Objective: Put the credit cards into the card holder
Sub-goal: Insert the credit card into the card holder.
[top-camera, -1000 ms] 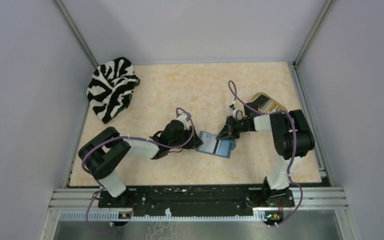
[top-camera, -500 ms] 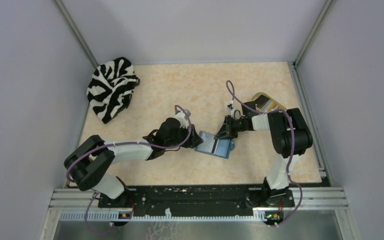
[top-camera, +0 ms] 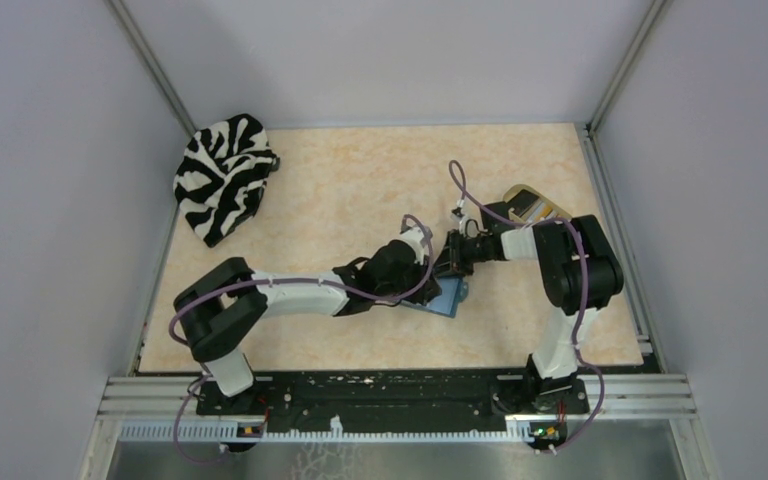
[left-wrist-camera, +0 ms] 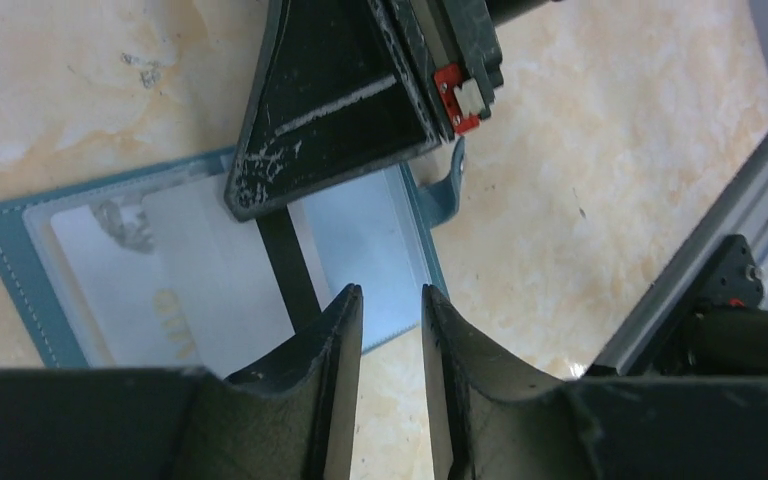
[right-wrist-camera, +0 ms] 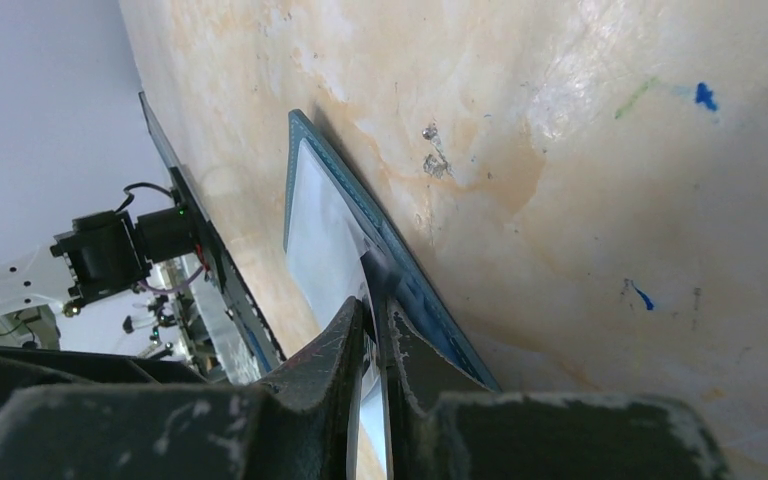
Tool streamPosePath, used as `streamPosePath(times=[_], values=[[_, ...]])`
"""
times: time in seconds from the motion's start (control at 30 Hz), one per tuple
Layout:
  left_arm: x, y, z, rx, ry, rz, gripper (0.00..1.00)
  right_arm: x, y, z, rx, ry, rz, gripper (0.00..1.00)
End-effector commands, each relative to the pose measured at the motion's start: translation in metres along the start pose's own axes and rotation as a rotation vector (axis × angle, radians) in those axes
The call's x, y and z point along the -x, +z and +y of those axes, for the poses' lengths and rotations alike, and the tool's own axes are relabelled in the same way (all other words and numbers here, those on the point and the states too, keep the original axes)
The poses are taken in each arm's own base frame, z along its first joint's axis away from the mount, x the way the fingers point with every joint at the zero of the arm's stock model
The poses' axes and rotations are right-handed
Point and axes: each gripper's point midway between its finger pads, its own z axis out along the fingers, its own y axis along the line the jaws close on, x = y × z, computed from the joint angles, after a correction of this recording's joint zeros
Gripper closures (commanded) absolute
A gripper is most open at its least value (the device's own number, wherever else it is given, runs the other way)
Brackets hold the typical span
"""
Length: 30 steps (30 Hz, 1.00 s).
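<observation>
Left arm has swung in. A second ago the left gripper (left-wrist-camera: 391, 292) sat at the card holder's (left-wrist-camera: 360, 235) edge; now it's directly over it and hides most of it from above. Its jaws are narrow, with a gap showing and nothing between them. The holder lies open just under and ahead of those tips, with a pale card (left-wrist-camera: 210, 290) already in the pocket off to one side of them.

Right gripper (right-wrist-camera: 372, 305) hasn't budged. Jaws almost together, tips down on the holder near its centre fold; pinching a pocket edge or just pinning it, can't tell. Holder hasn't shifted.

Likely the left is lining up to seat that card while the right steadies. Tray (top-camera: 516, 192) beyond the right jaws probably holds more cards; too small to confirm.
</observation>
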Motion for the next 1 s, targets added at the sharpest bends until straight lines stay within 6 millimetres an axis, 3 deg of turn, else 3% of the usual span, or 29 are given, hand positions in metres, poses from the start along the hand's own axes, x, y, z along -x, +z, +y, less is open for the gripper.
streamPosePath(times=[0.0, 0.37, 0.6, 0.73, 0.97], values=[[0.001, 0.016, 0.013, 0.16, 0.004, 0.001, 0.69, 0.011, 0.004, -0.005, -0.032, -0.04, -0.02, 0.9], [-0.006, 0.041, 0.012, 0.302, 0.058, 0.01, 0.8, 0.011, 0.005, -0.007, -0.04, -0.037, -0.016, 0.9], [-0.011, 0.042, 0.033, 0.441, 0.111, 0.025, 0.82, 0.01, 0.005, -0.008, -0.043, -0.035, -0.01, 0.9], [-0.011, 0.039, 0.046, 0.513, 0.135, 0.023, 0.81, 0.01, 0.005, -0.008, -0.043, -0.038, -0.009, 0.87], [-0.005, 0.033, 0.062, 0.617, 0.149, -0.004, 0.68, 0.01, 0.005, -0.004, -0.024, -0.037, 0.007, 0.7]])
